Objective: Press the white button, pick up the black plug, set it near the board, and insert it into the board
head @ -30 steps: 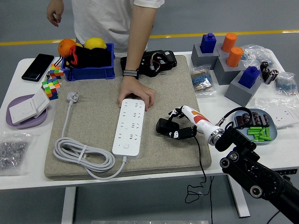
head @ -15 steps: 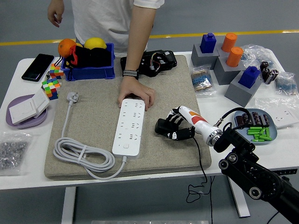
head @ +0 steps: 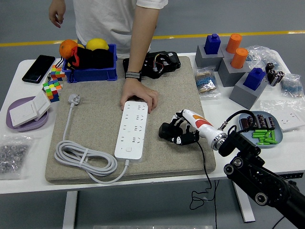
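A white power strip (head: 132, 128) lies on the grey mat (head: 95, 114), its white button (head: 128, 149) at the near end. A person's hand (head: 138, 97) rests on its far end. My right hand (head: 178, 132) is curled around the black plug (head: 167, 131), just right of the strip and low over the mat. The plug's black cord (head: 204, 164) runs down off the table's near edge. My left arm does not show.
The strip's white cable (head: 81, 157) coils at the mat's near left. A blue bin (head: 90, 67) with fruit stands at the back left, puzzle cubes (head: 52, 88) beside it. A purple plate (head: 26, 119) is at left. Grey blocks (head: 238, 71) and a parts dish (head: 264, 131) are at right.
My right hand has closed its fingers over the black plug and shifted slightly left toward the strip. The person's hand has stayed on the strip.
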`<state>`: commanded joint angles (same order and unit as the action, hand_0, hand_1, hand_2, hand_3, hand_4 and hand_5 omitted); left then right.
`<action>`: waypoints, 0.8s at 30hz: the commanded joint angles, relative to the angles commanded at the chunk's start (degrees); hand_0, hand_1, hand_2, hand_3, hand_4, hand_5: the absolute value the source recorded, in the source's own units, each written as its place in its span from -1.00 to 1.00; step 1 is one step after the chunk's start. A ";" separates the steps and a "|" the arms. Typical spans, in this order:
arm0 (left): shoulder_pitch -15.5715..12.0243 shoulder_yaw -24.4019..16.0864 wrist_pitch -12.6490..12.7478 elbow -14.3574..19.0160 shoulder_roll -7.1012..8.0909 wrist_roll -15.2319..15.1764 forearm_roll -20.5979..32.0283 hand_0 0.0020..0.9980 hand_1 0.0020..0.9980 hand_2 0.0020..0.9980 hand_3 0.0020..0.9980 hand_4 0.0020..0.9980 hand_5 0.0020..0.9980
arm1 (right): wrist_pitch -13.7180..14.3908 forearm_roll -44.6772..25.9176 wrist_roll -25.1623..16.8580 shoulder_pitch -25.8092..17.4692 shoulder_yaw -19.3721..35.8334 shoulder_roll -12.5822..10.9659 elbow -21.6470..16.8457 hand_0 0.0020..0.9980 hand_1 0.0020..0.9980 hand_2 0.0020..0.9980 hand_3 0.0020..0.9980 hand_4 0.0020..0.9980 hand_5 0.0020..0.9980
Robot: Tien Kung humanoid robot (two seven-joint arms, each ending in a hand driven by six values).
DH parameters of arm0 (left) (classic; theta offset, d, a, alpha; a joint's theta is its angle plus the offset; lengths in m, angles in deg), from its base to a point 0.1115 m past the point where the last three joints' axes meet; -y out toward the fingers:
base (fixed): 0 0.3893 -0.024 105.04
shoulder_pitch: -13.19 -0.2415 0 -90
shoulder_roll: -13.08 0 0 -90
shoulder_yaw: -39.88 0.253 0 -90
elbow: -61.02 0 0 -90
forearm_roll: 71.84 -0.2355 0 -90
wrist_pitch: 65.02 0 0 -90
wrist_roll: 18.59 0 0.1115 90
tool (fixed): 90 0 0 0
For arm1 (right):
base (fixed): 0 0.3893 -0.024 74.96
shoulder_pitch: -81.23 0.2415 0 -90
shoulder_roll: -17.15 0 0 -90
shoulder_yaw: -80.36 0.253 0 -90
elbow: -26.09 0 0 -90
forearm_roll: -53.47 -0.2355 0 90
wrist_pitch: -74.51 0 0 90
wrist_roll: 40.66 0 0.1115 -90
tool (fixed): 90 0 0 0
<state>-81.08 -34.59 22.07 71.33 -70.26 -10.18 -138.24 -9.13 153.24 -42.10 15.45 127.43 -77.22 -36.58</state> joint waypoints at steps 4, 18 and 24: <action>-0.06 -0.10 0.00 0.00 -0.01 0.05 -0.13 0.31 0.31 0.30 0.30 0.25 -0.98 | 0.33 -0.04 -0.47 -0.28 0.34 0.02 -0.97 -0.49 -0.28 -0.16 -0.09 0.53 -1.00; -0.11 -0.30 0.00 0.00 -0.08 0.10 -0.20 0.31 0.31 0.30 0.30 0.25 -0.98 | 0.94 3.38 1.64 0.06 1.15 -1.12 -11.06 -0.39 -0.23 -0.12 -0.08 0.51 -1.00; 0.05 -0.16 0.01 0.00 -0.04 0.01 0.08 0.31 0.31 0.30 0.30 0.25 -0.99 | 0.01 6.40 4.70 3.05 -2.45 -1.70 -17.26 -0.37 -0.20 -0.11 -0.07 0.51 -1.00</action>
<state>-81.04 -34.75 22.08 71.33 -70.30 -10.17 -138.16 -9.12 159.63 -37.39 18.50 124.98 -78.93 -53.84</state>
